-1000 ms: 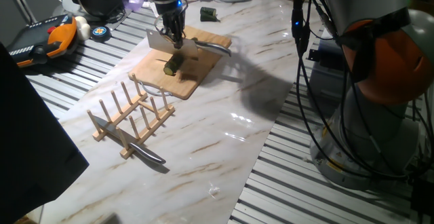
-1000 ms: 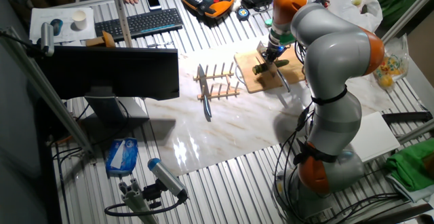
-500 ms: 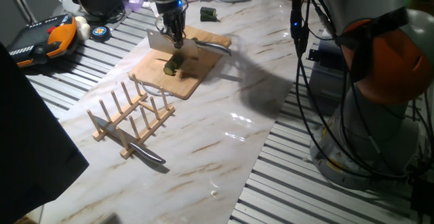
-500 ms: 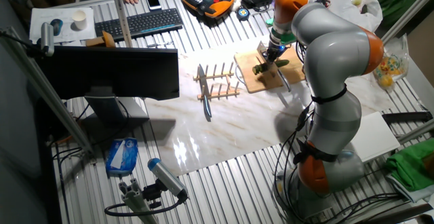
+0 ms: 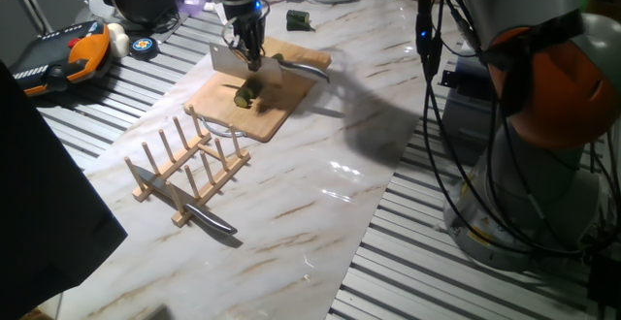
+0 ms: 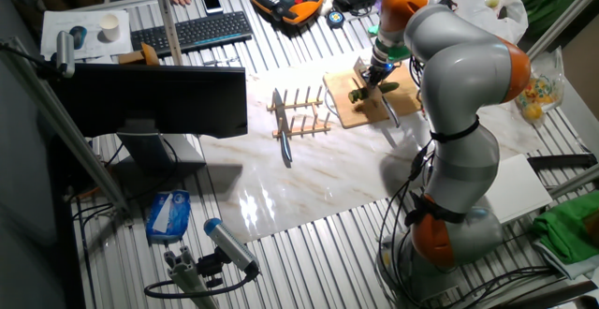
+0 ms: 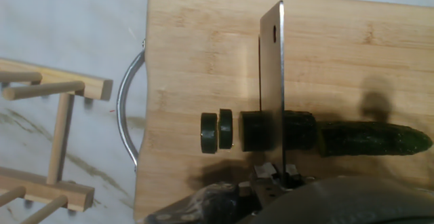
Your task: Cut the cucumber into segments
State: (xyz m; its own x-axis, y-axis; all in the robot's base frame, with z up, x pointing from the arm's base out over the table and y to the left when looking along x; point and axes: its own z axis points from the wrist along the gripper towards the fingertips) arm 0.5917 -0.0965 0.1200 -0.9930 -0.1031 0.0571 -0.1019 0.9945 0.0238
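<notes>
Gripping a cleaver (image 7: 272, 75), fingers pinched on the top of its blade, gripper (image 7: 271, 178) sets blade into cucumber (image 7: 339, 137) on wooden board (image 7: 196, 54); two segments (image 7: 217, 132) lie beside.

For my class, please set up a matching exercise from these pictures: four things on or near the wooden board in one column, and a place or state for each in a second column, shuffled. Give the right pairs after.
Things
1. cleaver blade
2. two thin slices
3. long uncut piece
4. wooden rack

Places or states
A. lies on the cutting board at the end furthest from the metal handle
B. stands off the board, on the marble table
C. set edge-down in the cucumber
D. stand on edge nearest the handle

Pairs: 1-C, 2-D, 3-A, 4-B
</notes>
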